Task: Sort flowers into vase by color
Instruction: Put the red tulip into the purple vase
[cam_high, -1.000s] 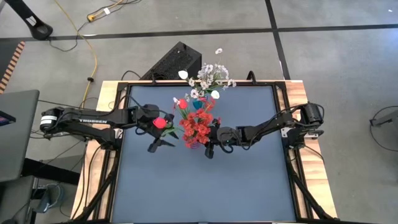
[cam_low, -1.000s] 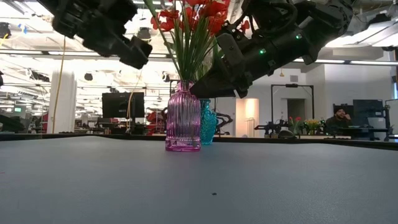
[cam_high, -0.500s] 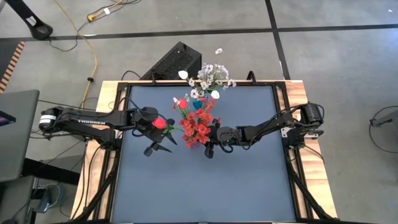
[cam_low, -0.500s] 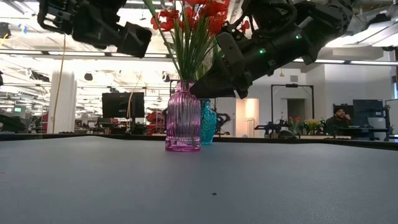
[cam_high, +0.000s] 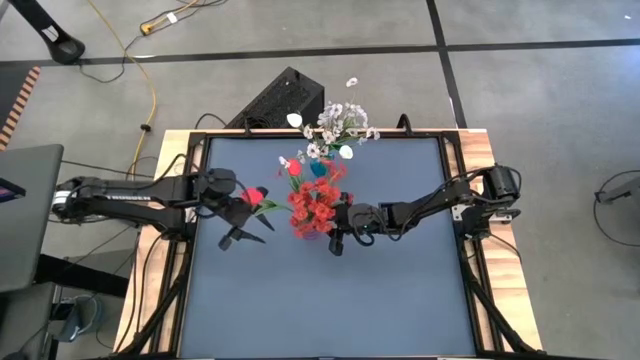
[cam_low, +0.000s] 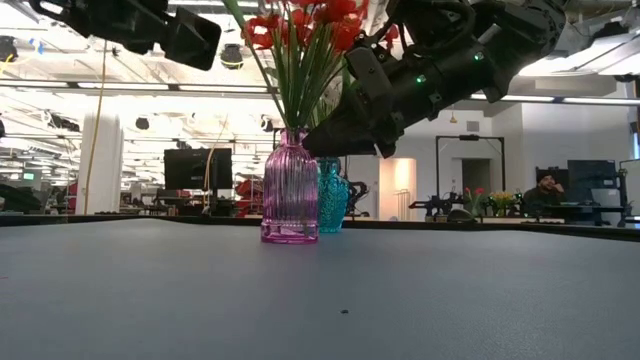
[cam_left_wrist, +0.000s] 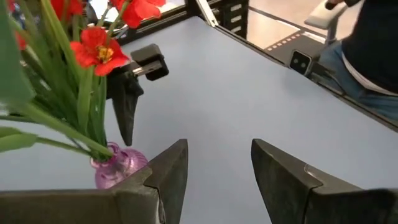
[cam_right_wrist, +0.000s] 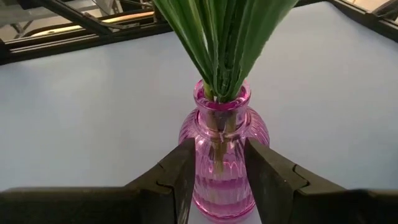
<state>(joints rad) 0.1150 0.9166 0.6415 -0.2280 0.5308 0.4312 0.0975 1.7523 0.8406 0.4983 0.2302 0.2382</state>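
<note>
The pink ribbed vase (cam_low: 290, 186) stands on the desk (cam_high: 330, 290) a little toward the far edge from its middle, packed with red flowers (cam_high: 314, 207) on green stems. Just behind it, nearer the far edge, sits a teal vase (cam_low: 333, 196), and the white flowers (cam_high: 338, 127) spread out above the desk's far edge.

The right gripper (cam_right_wrist: 214, 171) reaches in from the right edge, with its jaws set on either side of the pink vase's body, the fingers (cam_right_wrist: 180, 174) close against the glass, as the right wrist view shows; I cannot tell from here whether they squeeze it or only bracket it.

The left gripper (cam_high: 240, 232) hangs over the desk on the vase's left, well off the surface, jaws partly open with nothing between them. A single red bloom (cam_high: 257, 196) juts out of the bunch beside its wrist, just clear of the fingers.
</note>
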